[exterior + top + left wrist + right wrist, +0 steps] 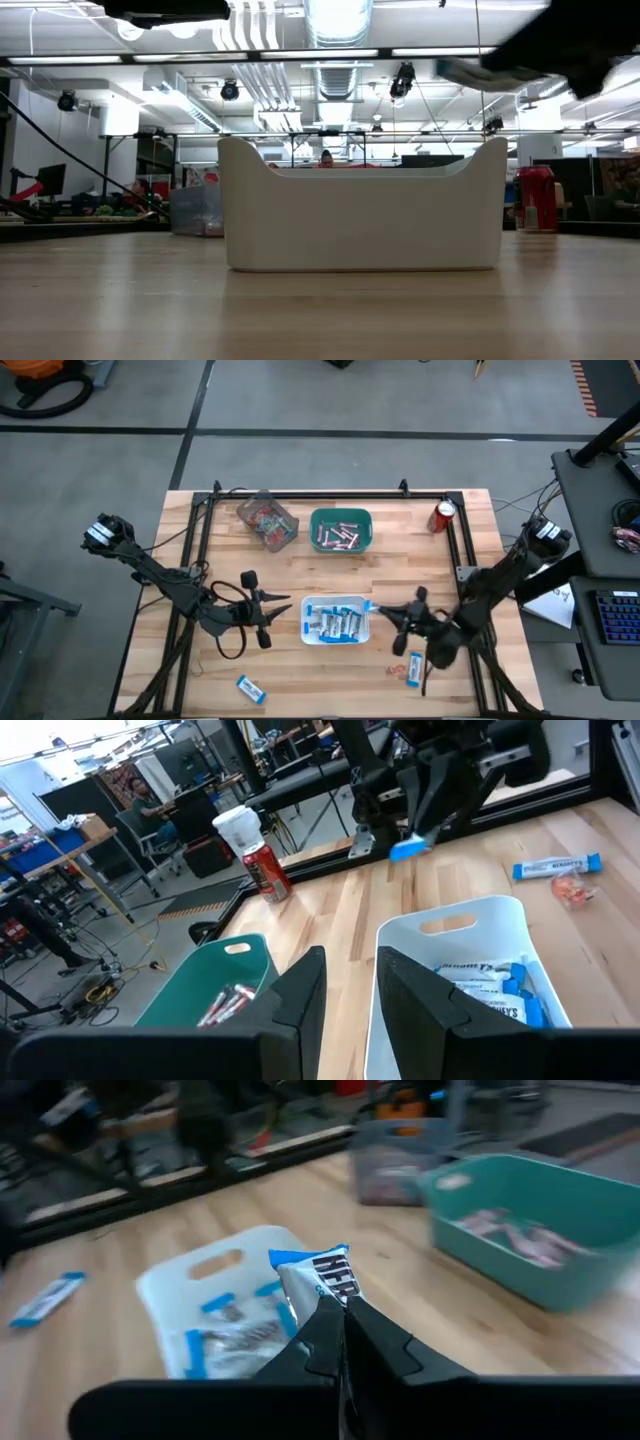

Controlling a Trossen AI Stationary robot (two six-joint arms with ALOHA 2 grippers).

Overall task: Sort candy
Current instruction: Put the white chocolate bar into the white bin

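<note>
My right gripper (388,614) hovers at the right end of the white bin (362,632) and is shut on a blue-and-white packet (318,1276). That bin holds several more blue-and-white packets (333,623). My left gripper (272,607) is nearly shut and empty, just left of the white bin (400,935). Slim pinkish sticks (338,537) lie in the teal bin (341,513). Red-orange pieces (268,519) fill the clear tub. Loose on the table are a packet (250,688) near the front edge, another packet (414,668) and a red-orange piece (393,671). My right gripper pinches the blue-and-white packet by its near end (330,1298) between the two fingertips. The fingers come roughly level from the table's right. The packet sticks out past the fingertips toward the white bin and is lifted clear of the table, as the left wrist view shows (410,848).
A red soda can (443,516) stands at the far right by the black frame rail (330,494). The clear tub (262,506) and teal bin sit side by side at the far edge. Bare wood lies between the bins and along the front edge.
</note>
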